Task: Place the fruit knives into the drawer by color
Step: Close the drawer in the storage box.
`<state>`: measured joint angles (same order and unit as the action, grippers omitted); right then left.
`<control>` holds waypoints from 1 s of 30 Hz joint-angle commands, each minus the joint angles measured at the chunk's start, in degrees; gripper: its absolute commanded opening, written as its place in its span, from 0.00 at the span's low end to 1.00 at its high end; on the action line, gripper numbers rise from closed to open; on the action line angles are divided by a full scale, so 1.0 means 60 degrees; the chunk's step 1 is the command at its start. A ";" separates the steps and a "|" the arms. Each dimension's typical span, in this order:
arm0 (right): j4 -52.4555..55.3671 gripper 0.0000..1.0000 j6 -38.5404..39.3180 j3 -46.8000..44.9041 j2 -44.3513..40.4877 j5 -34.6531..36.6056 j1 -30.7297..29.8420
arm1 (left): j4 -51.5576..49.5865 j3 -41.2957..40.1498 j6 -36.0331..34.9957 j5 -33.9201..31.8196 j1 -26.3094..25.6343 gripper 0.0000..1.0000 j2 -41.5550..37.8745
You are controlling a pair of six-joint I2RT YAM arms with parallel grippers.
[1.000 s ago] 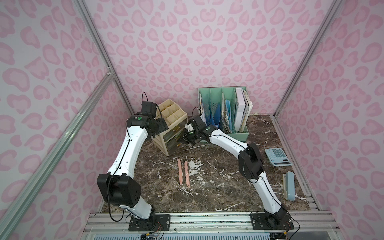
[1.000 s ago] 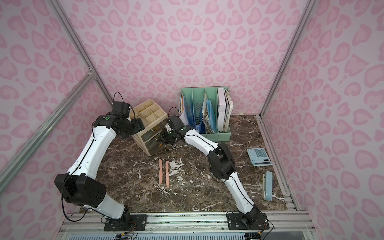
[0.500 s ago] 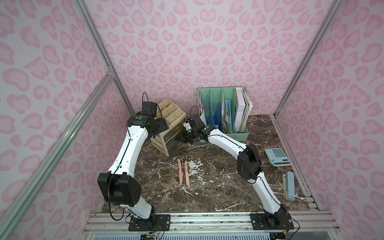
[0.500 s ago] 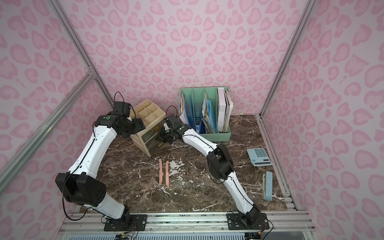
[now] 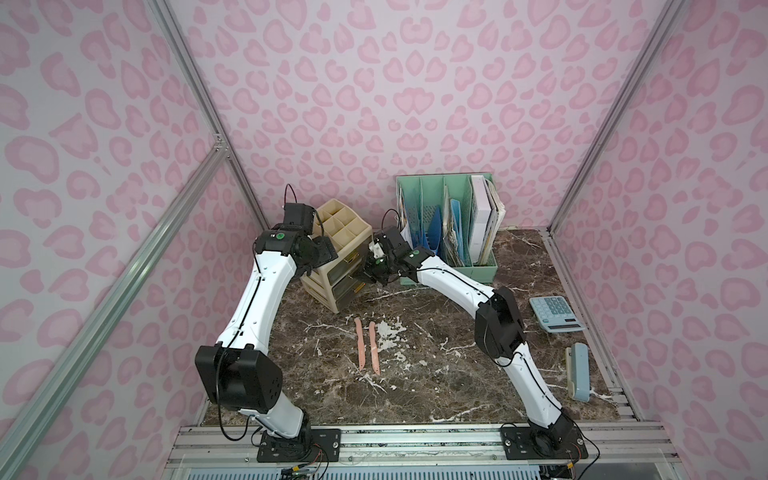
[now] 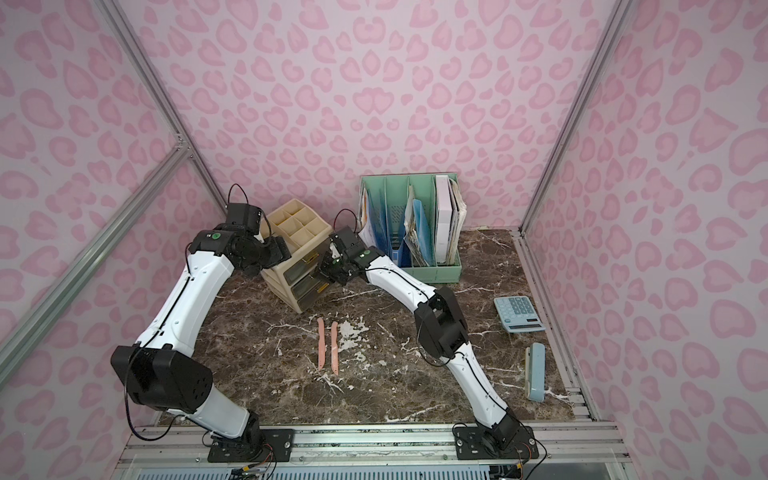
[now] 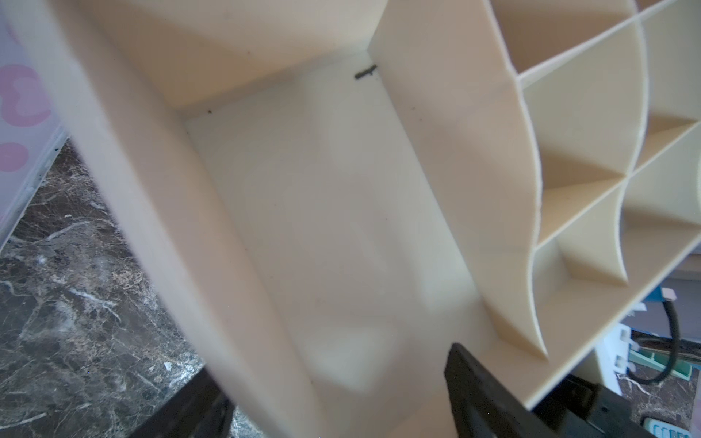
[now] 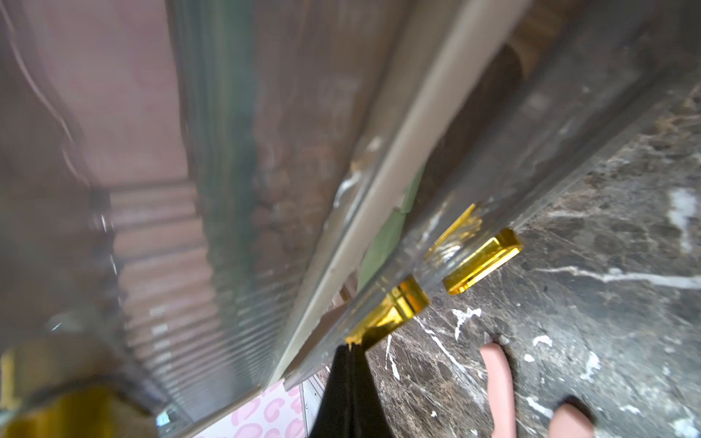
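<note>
Drawer unit [image 5: 345, 226] at back, two fruit knives [image 5: 368, 347] side by side before it; file rack [image 5: 449, 272] just right of it, calculator [image 5: 556, 313] and stapler [image 5: 579, 376] farther right.

Left arm [image 5: 257, 309]: bends up from its base and over the left edge of the drawer organizer [image 5: 348, 226]. Left gripper [image 7: 333, 375]: jaws spread wide, straddling the organizer's outer wall, with one finger [image 7: 468, 383] inside the end compartment and the other outside.

Right arm [image 5: 453, 286]: elbow raised, forearm angled down toward the organizer's front. Right gripper [image 8: 351, 354]: jaws closed together, tips touching a yellow drawer handle [image 8: 402, 301] on the organizer's front.
</note>
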<state>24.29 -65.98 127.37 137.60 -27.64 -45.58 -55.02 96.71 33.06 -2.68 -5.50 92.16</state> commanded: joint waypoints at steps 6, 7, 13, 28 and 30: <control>-0.0480 0.00 0.0272 0.0319 0.0198 -0.0057 -0.0013 | -0.0477 -0.0048 -0.0090 0.0114 0.0009 0.85 -0.0111; -0.0537 0.00 0.0319 0.0319 0.0169 -0.0066 -0.0014 | -0.0476 -0.0049 -0.0094 0.0111 0.0009 0.85 -0.0125; 0.0259 0.00 0.0757 0.0341 -0.0245 0.0239 0.0026 | -0.0525 -0.0005 -0.0119 0.0015 0.0034 0.85 -0.0169; -0.4282 0.43 -0.0945 -0.5854 -0.3224 -0.0214 0.0167 | -0.0569 0.0025 -0.0104 -0.0043 0.0213 0.85 -0.0123; -0.5029 0.46 -0.1232 -0.6209 -0.3246 -0.0270 0.0155 | -0.0570 0.0010 -0.0089 -0.0052 0.0243 0.84 -0.0111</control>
<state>5.43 -69.49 91.98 118.80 -27.77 -44.53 -56.49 96.62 32.86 -2.90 -4.23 91.59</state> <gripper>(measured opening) 0.453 0.843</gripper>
